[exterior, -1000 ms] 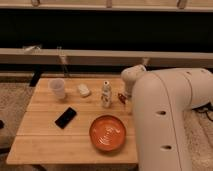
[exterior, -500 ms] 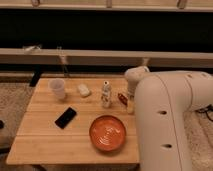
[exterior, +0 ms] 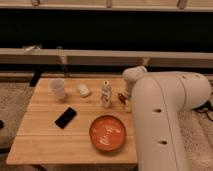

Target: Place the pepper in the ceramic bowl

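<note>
The ceramic bowl [exterior: 107, 133] is wide, orange-brown and glossy with pale swirls inside. It sits near the front edge of the wooden table [exterior: 45, 135] and holds nothing. The pepper [exterior: 121, 97] shows as a small dark red thing at the table's right side, next to the white patterned bottle. My gripper [exterior: 125, 98] is down at the pepper, mostly hidden behind my large white arm [exterior: 160, 110]. The arm reaches over the table's right edge.
A small white patterned bottle [exterior: 105, 93] stands upright in the middle. A translucent white cup [exterior: 57, 88] and a small white lump [exterior: 83, 90] sit at the back left. A black phone [exterior: 66, 117] lies left of the bowl. A dark wall and rail run behind the table.
My arm's rounded end has shifted slightly near the table's right edge. The bowl, bottle, cup and phone have not moved.
</note>
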You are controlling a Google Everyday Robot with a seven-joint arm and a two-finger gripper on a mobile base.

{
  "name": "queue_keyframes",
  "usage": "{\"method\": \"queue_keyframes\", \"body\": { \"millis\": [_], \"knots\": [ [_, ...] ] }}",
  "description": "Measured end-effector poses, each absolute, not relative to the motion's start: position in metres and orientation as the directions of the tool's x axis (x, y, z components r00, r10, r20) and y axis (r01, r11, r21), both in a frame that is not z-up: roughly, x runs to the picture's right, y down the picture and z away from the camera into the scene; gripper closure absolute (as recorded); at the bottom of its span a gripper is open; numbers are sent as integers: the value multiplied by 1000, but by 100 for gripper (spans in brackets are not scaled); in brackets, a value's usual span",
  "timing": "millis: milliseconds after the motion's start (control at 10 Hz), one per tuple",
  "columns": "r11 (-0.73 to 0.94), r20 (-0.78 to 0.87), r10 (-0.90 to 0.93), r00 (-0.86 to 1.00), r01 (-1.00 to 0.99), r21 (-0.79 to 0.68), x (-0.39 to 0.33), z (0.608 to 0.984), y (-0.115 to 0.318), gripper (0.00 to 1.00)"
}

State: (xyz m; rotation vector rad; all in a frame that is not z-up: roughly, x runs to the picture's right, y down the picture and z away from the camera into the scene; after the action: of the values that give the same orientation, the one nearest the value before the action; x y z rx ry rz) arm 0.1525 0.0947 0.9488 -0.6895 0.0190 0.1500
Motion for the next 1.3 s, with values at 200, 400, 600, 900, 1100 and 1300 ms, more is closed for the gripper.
{"method": "queue_keyframes", "body": {
  "millis": [200,400,600,900,1100,1300],
  "knots": [
    [759,-62,121,991,-133,-638,149,950,94,66],
    [760,-60,124,991,-133,-636,149,948,92,84],
    [760,-58,121,991,-131,-637,147,947,92,100],
    [779,-22,63,998,-63,-624,127,923,86,100],
    [798,-2,24,1000,-20,-603,110,889,74,100],
    [812,2,-4,1000,4,-584,103,857,68,100]
  ]
}}
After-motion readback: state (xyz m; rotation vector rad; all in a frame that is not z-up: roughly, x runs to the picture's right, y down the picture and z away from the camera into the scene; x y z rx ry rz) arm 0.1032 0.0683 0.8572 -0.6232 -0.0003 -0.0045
